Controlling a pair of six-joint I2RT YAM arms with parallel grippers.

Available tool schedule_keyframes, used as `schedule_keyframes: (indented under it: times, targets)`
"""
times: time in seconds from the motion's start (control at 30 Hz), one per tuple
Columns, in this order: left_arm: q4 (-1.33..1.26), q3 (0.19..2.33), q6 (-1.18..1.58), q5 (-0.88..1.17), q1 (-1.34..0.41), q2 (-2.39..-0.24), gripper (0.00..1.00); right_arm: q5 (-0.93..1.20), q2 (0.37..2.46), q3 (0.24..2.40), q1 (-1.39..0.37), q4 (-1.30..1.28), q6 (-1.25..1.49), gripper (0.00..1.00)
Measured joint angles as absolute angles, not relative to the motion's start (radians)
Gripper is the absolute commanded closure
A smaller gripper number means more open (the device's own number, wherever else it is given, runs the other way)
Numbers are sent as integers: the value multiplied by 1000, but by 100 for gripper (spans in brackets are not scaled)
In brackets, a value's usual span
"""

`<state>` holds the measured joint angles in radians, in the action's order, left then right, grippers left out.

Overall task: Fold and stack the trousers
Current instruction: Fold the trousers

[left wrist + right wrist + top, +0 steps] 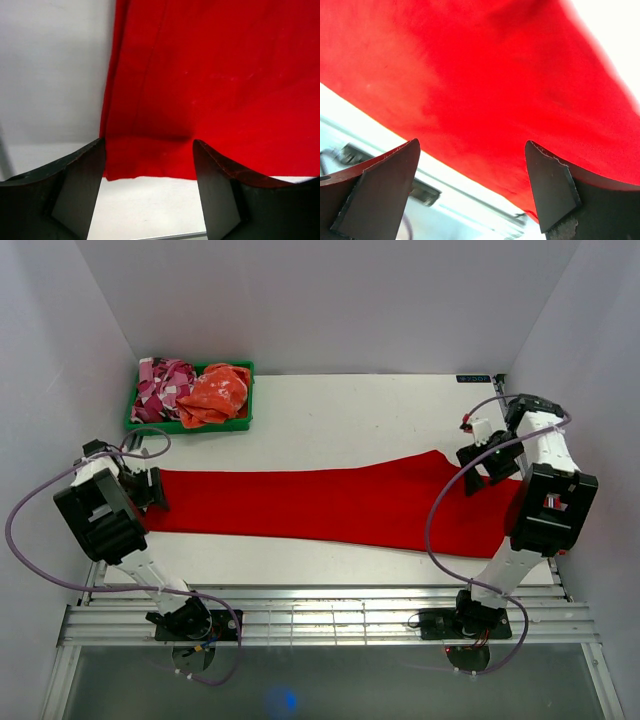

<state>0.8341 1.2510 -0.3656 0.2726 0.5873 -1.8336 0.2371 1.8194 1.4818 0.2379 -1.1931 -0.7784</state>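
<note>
Along the near half of the table (300, 560), just beyond the 2 arm bases, the trousers (320, 505) lie flat as 1 long red band. It runs from the left side almost to the right, narrow at the left end and wider at the right.

The left gripper (150, 488) hangs over the narrow end with its jaws well apart and nothing between them. Its wrist view shows the hem and 1 corner of the cloth just past the fingertips (80, 170), with bare table beside it. The right gripper (485, 465) hangs over the wide end, also spread wide and empty. Red cloth fills the view beyond its fingers (385, 185), and I cannot tell whether the tips touch it.

The step in hand looks like taking hold for a crosswise fold. To do it well, each gripper should come down square on an edge and pinch every layer together. The carried end should be lifted only enough to clear the cloth, then laid edge to edge, so the band does not skew or bunch.

At the far left corner, well apart from the trousers, a green bin (190, 427) holds a pink-and-white garment (160, 385) and an orange garment (218, 392).
</note>
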Motion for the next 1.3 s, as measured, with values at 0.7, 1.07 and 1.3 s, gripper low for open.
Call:
schedule_keyframes:
  times: [0.7,1.07,1.3]
  targets:
    - [853,1316,-313,224,612,-1918,100,289,1847,1470,304,-1142,-740,33]
    - [993,1591,-367,295,677,-1991,100,275,1847,1470,307,-1160,-770,34]
    - [1086,1697,-405,364,672,-1984,100,270,1850,1473,310,-1187,-795,35]
